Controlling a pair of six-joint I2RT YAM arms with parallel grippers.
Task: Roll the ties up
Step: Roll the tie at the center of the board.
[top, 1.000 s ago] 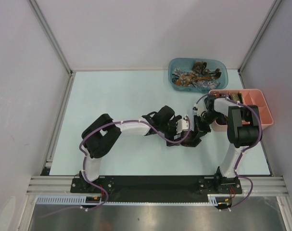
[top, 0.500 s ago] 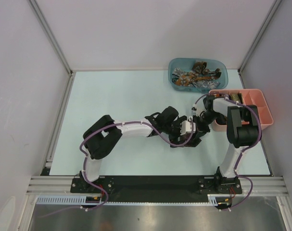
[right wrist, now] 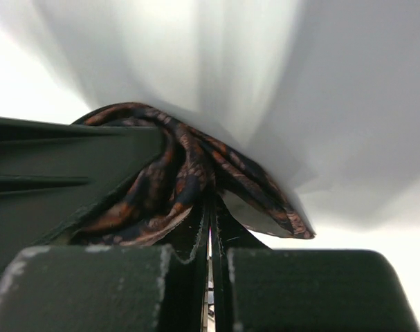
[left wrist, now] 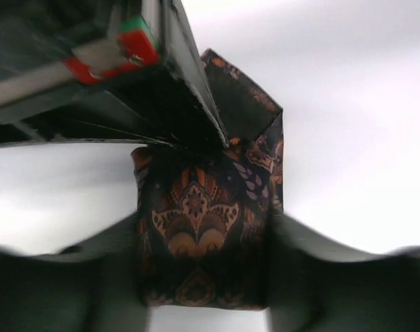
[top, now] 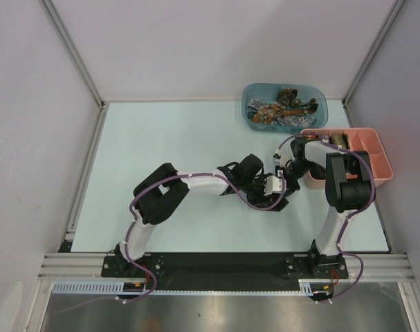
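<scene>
A dark brown tie with an orange pattern [left wrist: 199, 221] is bunched into a short fold between both grippers, right of the table's centre [top: 279, 199]. My left gripper [left wrist: 203, 290] is closing on it, with one finger against each side of the fold. In the top view the left gripper [top: 270, 185] meets my right gripper [top: 287, 181]. In the right wrist view the right gripper [right wrist: 210, 207] is shut, pinching the tie's fabric [right wrist: 175, 176] at its tips. A loose pointed end [right wrist: 286, 218] hangs to the right. The right gripper's finger [left wrist: 189, 104] comes in over the fold from above.
A blue tub [top: 319, 97] with several more loose ties [top: 282, 107] stands at the back right. A pink compartment tray [top: 373, 149] sits by the right edge, close behind the right arm. Metal frame posts stand at the table's back corners.
My left arm has stretched further right, bringing its gripper up against the right gripper. The tie bundle has drawn in tighter between them. The right arm has barely moved.
</scene>
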